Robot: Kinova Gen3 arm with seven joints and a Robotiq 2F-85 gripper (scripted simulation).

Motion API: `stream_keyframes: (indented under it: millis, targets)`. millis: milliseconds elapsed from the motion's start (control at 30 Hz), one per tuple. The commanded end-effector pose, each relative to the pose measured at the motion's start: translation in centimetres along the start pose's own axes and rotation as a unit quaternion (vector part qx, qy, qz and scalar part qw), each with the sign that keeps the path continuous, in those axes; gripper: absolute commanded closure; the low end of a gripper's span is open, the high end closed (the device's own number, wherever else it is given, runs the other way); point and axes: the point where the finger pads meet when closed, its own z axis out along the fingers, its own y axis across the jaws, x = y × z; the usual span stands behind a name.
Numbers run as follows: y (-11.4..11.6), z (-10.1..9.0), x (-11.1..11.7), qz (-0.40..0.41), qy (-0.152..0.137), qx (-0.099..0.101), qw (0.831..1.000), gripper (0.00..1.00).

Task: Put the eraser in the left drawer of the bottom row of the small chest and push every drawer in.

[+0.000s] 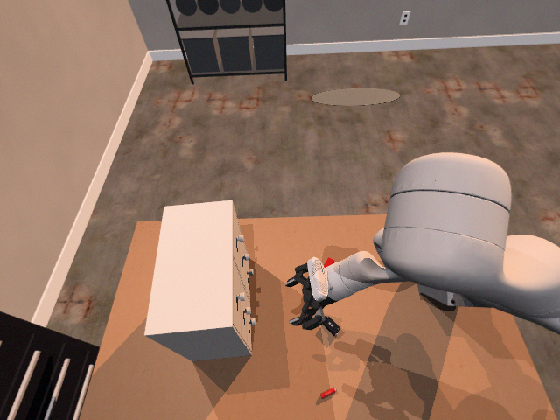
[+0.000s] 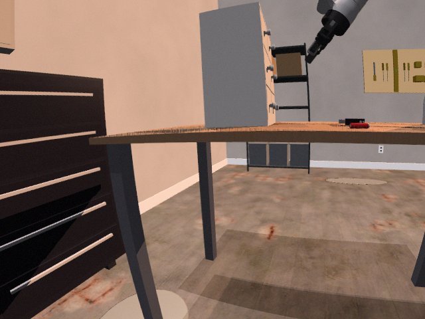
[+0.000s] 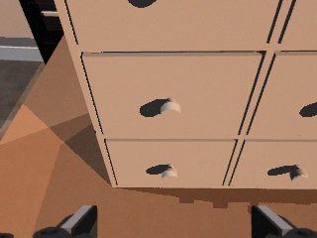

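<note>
I have the hand (image 1: 302, 302) hanging in front of the small chest (image 1: 194, 271), fingers spread wide with nothing between them. From the top view it faces the drawer fronts with a gap of bare surface (image 1: 407, 361) between its fingertips and the knobs. In the exterior view the hand (image 2: 313, 51) sits high, at about the level of the chest's upper drawers, tilted down toward the fronts.

Wrist view: both fingertips show at the lower corners of the frame, far apart. The bottom-row left drawer (image 3: 170, 161) lies about at centre, its knob (image 3: 169, 173) low in the frame. The drawer above it (image 3: 173, 91) fills the middle. All drawer fronts I can see sit flush with the chest's face; none is pulled out.

Eraser: a small red corner (image 1: 329, 261) pokes out from behind the wrist in the top view, lying on the surface on the far side of the arm, apart from the chest. I take this for the eraser, but most of it is hidden by the arm, so I cannot confirm its shape.

Other things on the surface: a black rectangular block (image 1: 332, 326) just beside the hand on its near side, and a small red cylinder (image 1: 327, 392) well apart toward the near edge. Both show again at the right in the exterior view, the cylinder (image 2: 358, 125) in front of the block (image 2: 353, 121).

The chest stands upright near the surface's left edge.
</note>
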Motion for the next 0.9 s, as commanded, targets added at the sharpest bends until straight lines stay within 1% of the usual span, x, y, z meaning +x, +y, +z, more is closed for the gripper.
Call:
stream_keyframes:
  millis: [0, 500, 567, 867]
  targets:
    - [-0.1, 0.3, -1.0, 0.005, -0.007, 0.002, 1.0, 0.0]
    - [-0.1, 1.5, -1.0, 0.005, 0.052, 0.002, 0.999, 0.0]
    - [-0.1, 1.5, -1.0, 0.005, 0.052, 0.002, 0.999, 0.0]
    - [-0.1, 2.2, -1.1, 0.005, 0.085, 0.001, 0.996, 0.0]
